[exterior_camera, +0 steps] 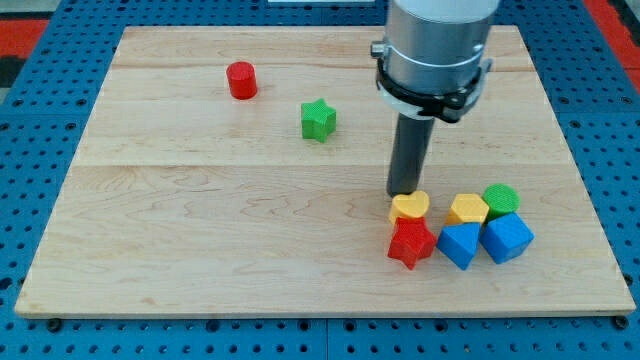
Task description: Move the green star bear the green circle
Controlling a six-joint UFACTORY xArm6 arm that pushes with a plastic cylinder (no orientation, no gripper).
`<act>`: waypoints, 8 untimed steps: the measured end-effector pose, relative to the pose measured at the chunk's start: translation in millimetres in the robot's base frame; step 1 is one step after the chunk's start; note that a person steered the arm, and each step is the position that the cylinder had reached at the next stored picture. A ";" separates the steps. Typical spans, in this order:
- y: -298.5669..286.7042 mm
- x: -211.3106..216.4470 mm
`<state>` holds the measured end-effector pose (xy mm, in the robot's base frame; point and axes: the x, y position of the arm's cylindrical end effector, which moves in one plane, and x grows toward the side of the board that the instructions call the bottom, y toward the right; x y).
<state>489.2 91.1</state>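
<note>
Single raised view, angled down across the whole wooden board (200, 230) from its near edge.

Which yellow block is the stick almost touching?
The yellow heart-shaped block. My tip sits right at its top edge, while the other yellow block lies farther toward the view's right, beside the green circle.

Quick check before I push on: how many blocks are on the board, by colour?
Red: 2, cylinder, star
Green: 2, star, circle
Yellow: 2, heart, other
Blue: 2
Total: 8
</note>
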 end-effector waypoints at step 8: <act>-112.6 -127.5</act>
<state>361.7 -21.6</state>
